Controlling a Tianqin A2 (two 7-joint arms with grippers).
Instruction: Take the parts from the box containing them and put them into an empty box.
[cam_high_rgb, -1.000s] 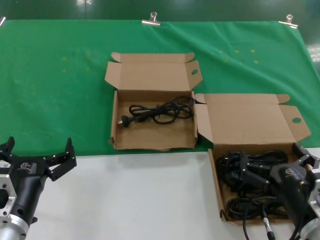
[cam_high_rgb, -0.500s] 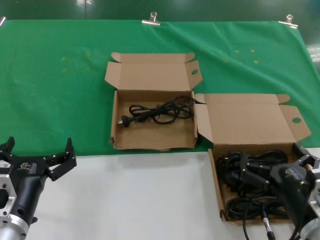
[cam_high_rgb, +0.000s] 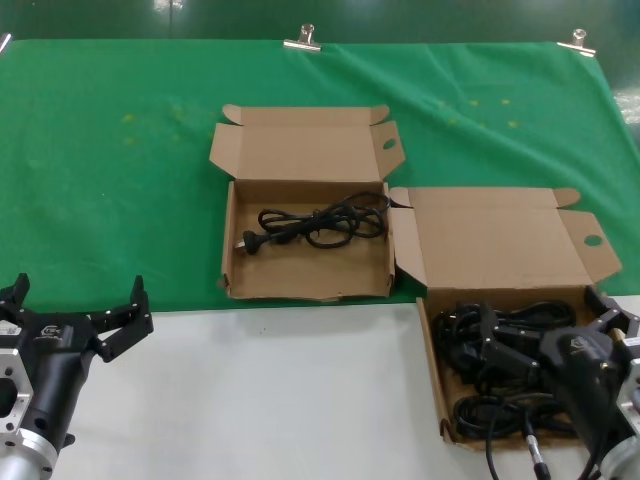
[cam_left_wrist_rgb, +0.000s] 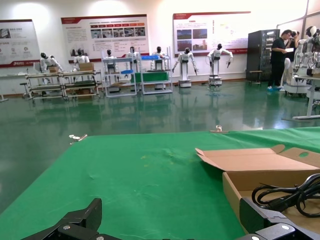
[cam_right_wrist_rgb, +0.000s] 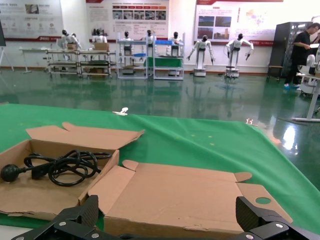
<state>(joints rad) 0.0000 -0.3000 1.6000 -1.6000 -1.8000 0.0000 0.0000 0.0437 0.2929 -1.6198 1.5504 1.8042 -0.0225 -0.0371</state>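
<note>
Head view: two open cardboard boxes sat on the surface (cam_high_rgb: 250, 400). The smaller box (cam_high_rgb: 306, 280) lay on the green cloth (cam_high_rgb: 120, 170) near centre, lid folded back, with one black cord (cam_high_rgb: 315, 222) lying on its floor. The larger box (cam_high_rgb: 432, 370) sat just beside it toward the robot's right, nearer the robot, partly on the white part of the surface; its lid flap touched or nearly touched the smaller box's right wall. It held a pile of coiled cords (cam_high_rgb: 500, 345), several bundles tangled together. The right gripper (cam_high_rgb: 555, 330) hung over that pile, jaws spread wide with one tip down among the cords and nothing visibly clamped. The left gripper (cam_high_rgb: 75, 315) hovered at the near left over the cloth's front edge, jaws released and wide apart, holding nothing. Three metal clips (cam_high_rgb: 301, 40) pinned the cloth's far edge. Left wrist view: both fingertips (cam_left_wrist_rgb: 82, 220) showed well apart with bare cloth between them; the smaller box and its cord (cam_left_wrist_rgb: 292, 192) lay off to one side. Right wrist view: fingertips (cam_right_wrist_rgb: 255, 217) were spread, the larger box's raised lid (cam_right_wrist_rgb: 185, 192) sat between them, and the smaller box with its single cord (cam_right_wrist_rgb: 60, 167) lay to the left. Whether the tips touched any cord could not be told from this view.
</note>
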